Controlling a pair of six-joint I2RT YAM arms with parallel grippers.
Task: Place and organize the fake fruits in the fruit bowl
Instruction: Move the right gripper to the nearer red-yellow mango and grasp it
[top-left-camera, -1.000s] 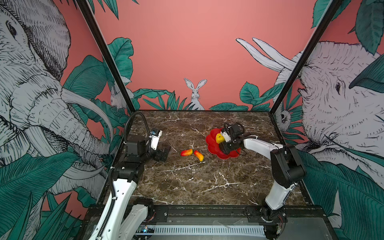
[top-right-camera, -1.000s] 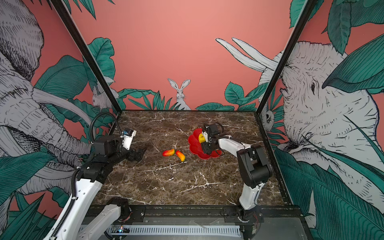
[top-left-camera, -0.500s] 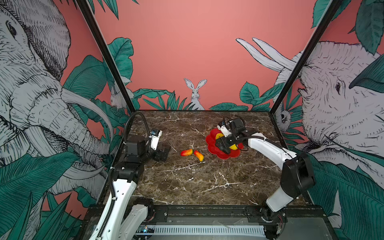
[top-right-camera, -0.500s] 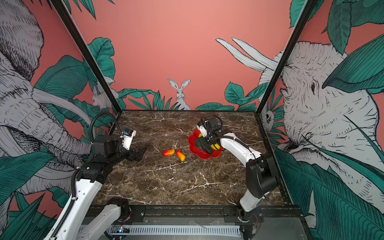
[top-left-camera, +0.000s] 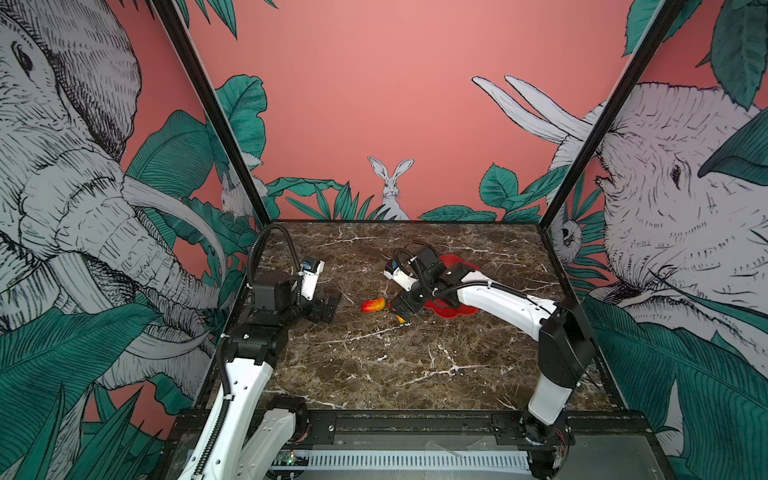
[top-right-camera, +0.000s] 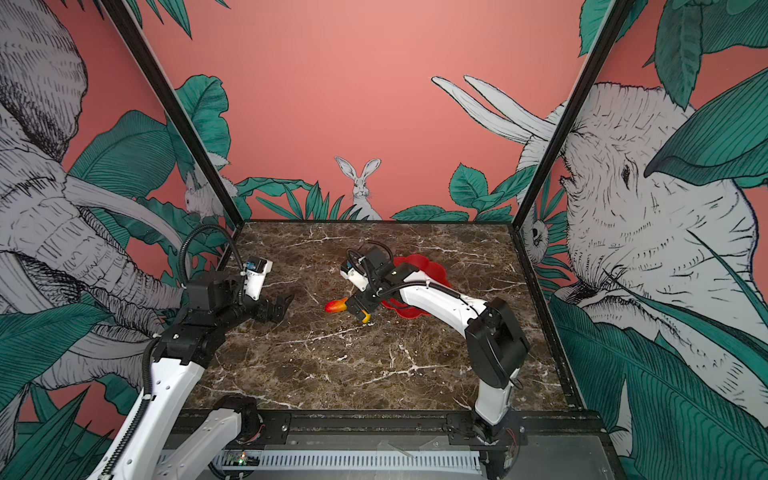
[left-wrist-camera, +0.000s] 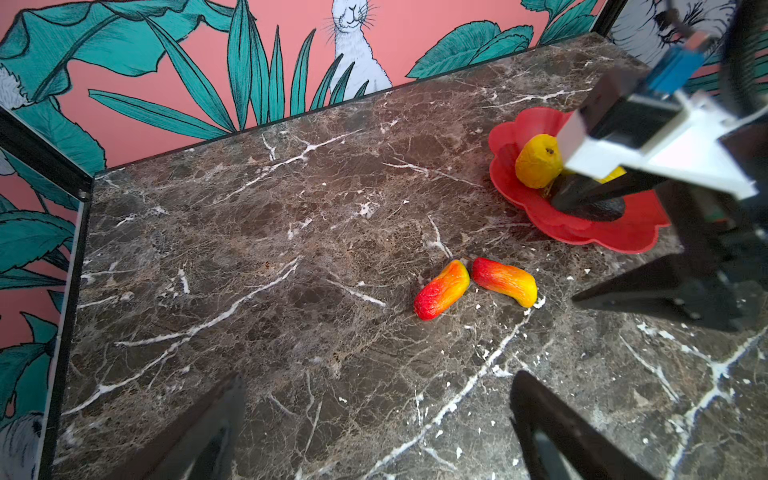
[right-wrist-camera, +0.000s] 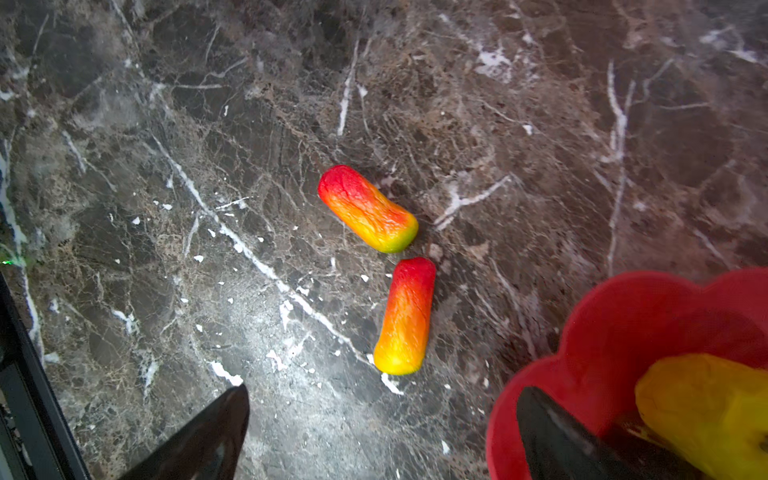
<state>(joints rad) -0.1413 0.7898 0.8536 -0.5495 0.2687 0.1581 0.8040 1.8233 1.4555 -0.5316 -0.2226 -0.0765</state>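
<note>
The red flower-shaped fruit bowl (left-wrist-camera: 623, 243) (top-left-camera: 455, 262) (top-right-camera: 420, 265) (right-wrist-camera: 602, 332) holds a round yellow fruit (left-wrist-camera: 538, 163) (right-wrist-camera: 706, 411), a dark oval one (left-wrist-camera: 604, 211) and a sliver of another yellow piece (left-wrist-camera: 616, 174). Two red-orange-yellow fruits lie tip to tip on the marble left of the bowl (left-wrist-camera: 442, 289) (left-wrist-camera: 505, 280) (right-wrist-camera: 368, 210) (right-wrist-camera: 405, 318). My right gripper (top-left-camera: 405, 311) (top-right-camera: 362, 308) (right-wrist-camera: 382, 392) (left-wrist-camera: 563, 249) hangs open and empty between bowl and these fruits, hiding most of the nearer one (top-left-camera: 400, 319) in both top views. My left gripper (top-left-camera: 328, 305) (top-right-camera: 282, 305) (left-wrist-camera: 378, 376) is open and empty, farther left.
Brown marble table (top-left-camera: 374, 374) boxed in by painted walls on three sides, with black corner posts (top-left-camera: 208, 112) and a black rail (top-left-camera: 415, 419) along the front. The right arm's white forearm (top-left-camera: 498, 305) lies over the bowl.
My right gripper opened, left a yellow fruit in the bowl and swung left off the bowl to the two red-orange fruits. The left arm stayed still.
</note>
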